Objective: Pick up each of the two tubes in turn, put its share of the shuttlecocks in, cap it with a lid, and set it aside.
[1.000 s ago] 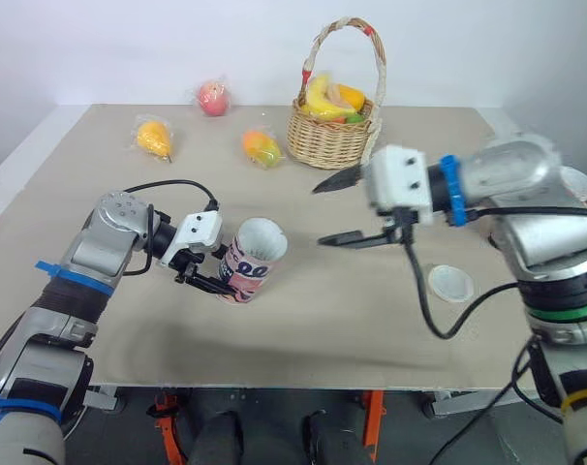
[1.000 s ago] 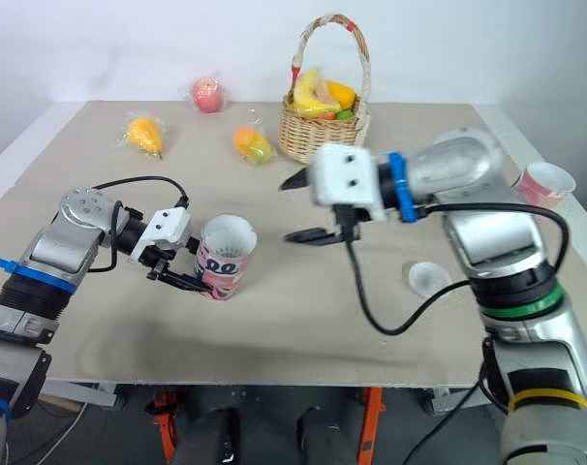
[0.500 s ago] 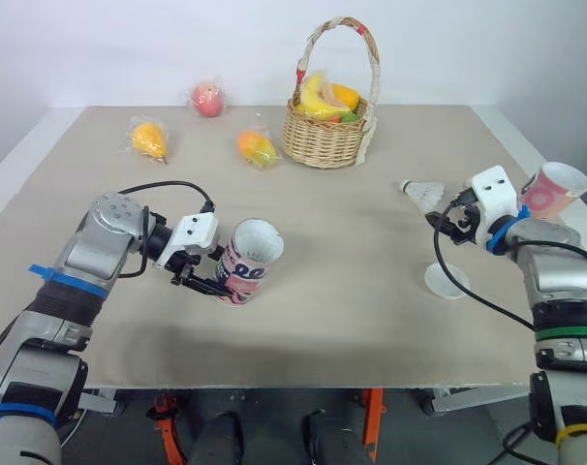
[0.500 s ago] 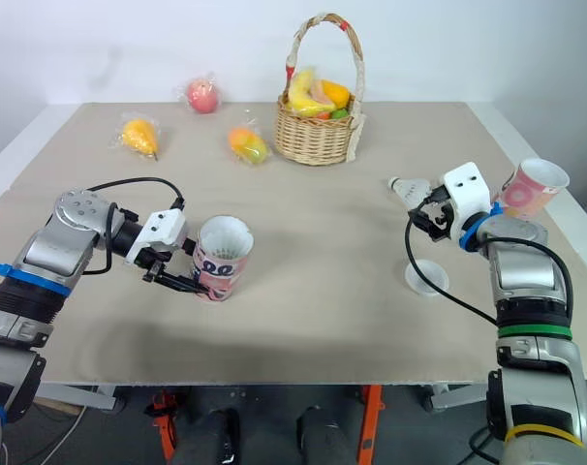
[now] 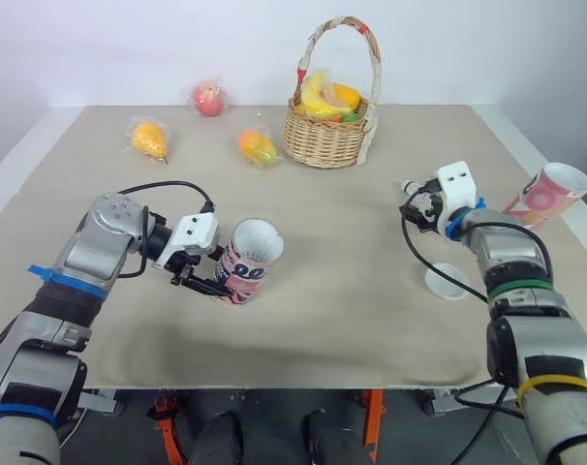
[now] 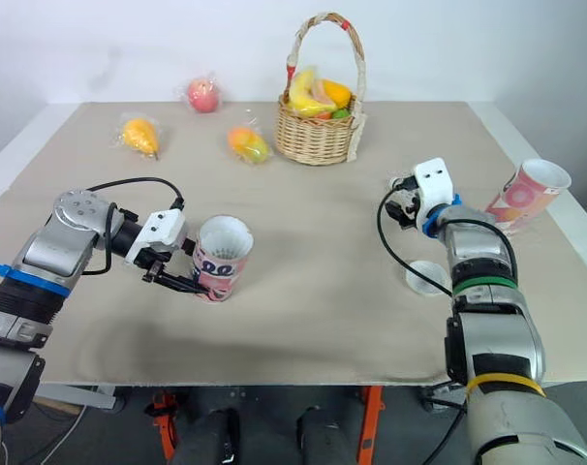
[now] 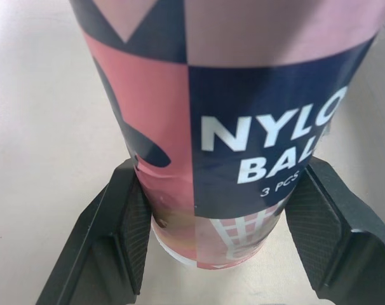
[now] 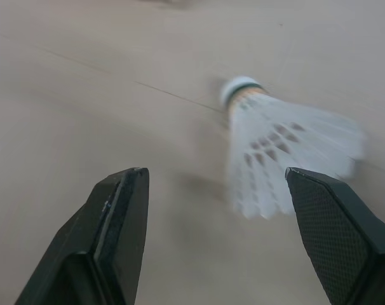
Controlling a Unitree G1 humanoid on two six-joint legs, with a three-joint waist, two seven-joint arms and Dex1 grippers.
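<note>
Two tubes on the beige table [image 5: 371, 320]. The first, a pink-and-navy printed cardboard tube [image 5: 247, 263], sits left of centre, tilted, with its open mouth up and leaning toward the robot's right. The left gripper [image 7: 219, 168] clamps it low on the body, one black finger pad [image 7: 136, 229] pressed to each side. The mouth shows white; contents not readable. The second, a pink-and-white tube [image 5: 547, 194], leans at the table's right edge, well apart from the first.

The right gripper [image 8: 213, 171] is low over the table's right half, fingers spread wide and holding nothing. A white feathered shuttlecock [image 8: 288, 152] lies on the tabletop between them, nearer one finger, with its cork end pointing away from the wrist. Contact with that finger: cannot tell.

A round translucent white lid [image 5: 447, 281] lies flat near the right forearm.

At the far side are a wicker basket [image 5: 323, 145] of fruit, a red apple [image 5: 208, 98], a wrapped orange fruit [image 5: 150, 139] and a mango [image 5: 258, 147].
</note>
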